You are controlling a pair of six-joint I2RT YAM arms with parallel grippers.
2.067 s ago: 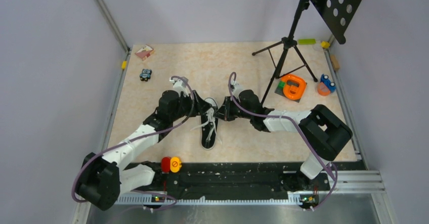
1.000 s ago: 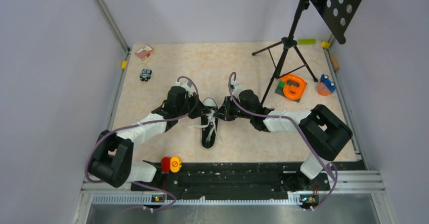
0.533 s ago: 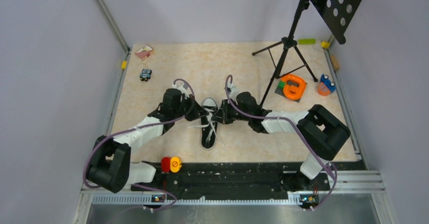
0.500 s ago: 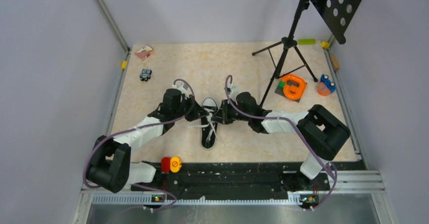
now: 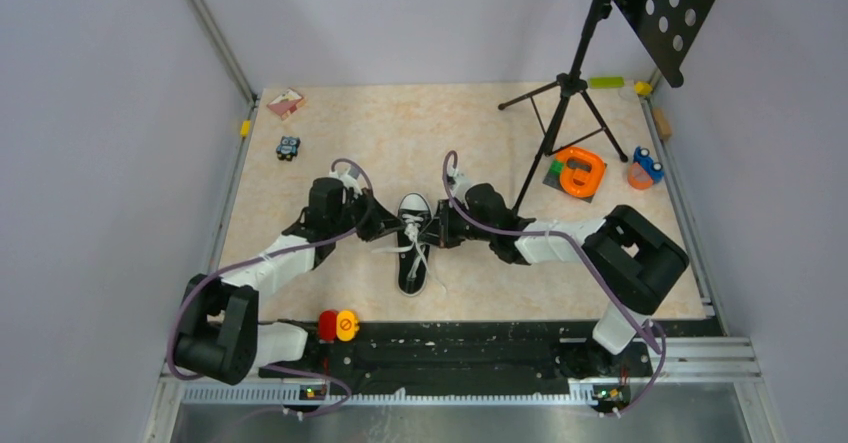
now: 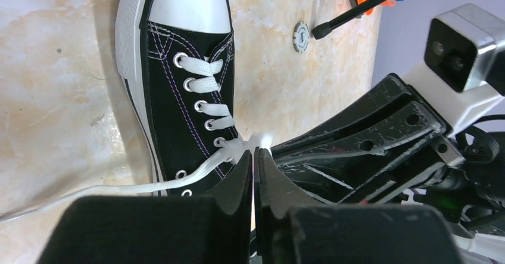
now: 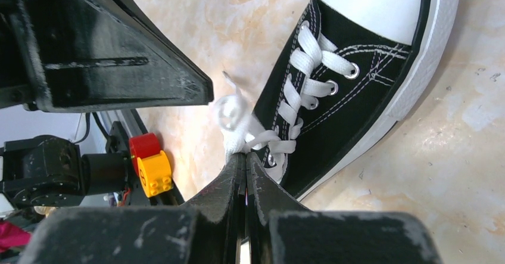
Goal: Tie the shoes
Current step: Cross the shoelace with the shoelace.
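The black sneaker (image 5: 413, 253) lay near the middle of the surface (image 5: 470, 133), its white toe cap pointing away from the arm bases, with one hand on each side. The left hand (image 6: 255, 154) was closed to a thin slit at the upper eyelets, its tips empty, just short of the white laces (image 6: 205, 85). The right hand (image 7: 245, 155), fingers pressed together, gripped a bunched loop of lace from the opposite side. One loose lace end trailed over the surface on the left.
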